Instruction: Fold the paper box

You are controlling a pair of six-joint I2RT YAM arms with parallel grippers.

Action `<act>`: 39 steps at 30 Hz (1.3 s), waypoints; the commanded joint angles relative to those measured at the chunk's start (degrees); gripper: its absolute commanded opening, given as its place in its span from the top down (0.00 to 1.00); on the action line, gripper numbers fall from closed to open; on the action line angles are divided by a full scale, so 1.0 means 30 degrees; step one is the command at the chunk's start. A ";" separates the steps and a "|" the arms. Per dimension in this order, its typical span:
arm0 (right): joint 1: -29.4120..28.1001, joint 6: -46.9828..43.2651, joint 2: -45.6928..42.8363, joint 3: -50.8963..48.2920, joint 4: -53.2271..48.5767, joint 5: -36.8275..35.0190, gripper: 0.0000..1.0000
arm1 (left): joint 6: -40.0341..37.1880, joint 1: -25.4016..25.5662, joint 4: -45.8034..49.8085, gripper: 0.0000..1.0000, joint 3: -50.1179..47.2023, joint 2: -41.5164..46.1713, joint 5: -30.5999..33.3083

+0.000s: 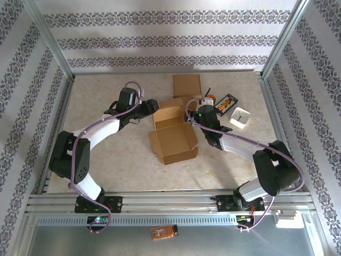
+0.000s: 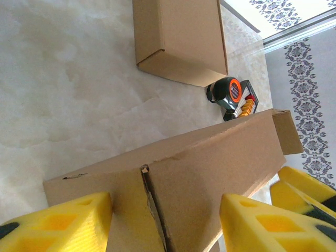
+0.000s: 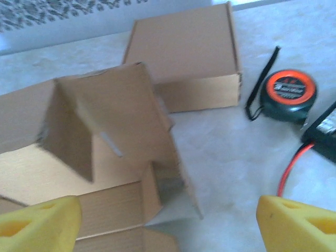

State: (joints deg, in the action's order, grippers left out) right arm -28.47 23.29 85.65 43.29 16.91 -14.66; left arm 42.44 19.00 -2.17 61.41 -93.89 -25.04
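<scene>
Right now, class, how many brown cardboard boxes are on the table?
2. A closed box lies farthest back; an open, half-folded box sits just in front of it. None looks hidden.

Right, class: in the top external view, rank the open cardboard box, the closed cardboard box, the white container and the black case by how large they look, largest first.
Largest: open cardboard box.
Next: closed cardboard box.
Smallest: white container and black case, which look too alike to rank.

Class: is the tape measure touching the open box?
Apart. The right wrist view shows bare table between the tape measure and the open box.
</scene>
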 commanded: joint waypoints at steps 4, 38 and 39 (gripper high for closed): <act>0.0873 -0.1481 0.2246 0.1517 -0.0483 0.2594 0.28 | -0.0309 -0.0066 0.0011 0.44 0.0660 -0.0110 -0.0350; -0.0409 -0.0397 0.1335 0.1357 -0.2414 -0.1193 1.00 | -0.1387 1.0159 -0.1231 1.00 -0.1082 -0.0798 0.7894; -0.0427 -0.0186 0.1307 0.1290 -0.2448 -0.1208 1.00 | -0.1397 1.0159 -0.1303 1.00 -0.0820 -0.1255 0.7697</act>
State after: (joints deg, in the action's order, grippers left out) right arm -29.41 20.27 90.89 47.51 10.52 -14.98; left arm 36.95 49.12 -1.41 55.53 -96.03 1.61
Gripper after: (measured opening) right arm 0.059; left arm 0.048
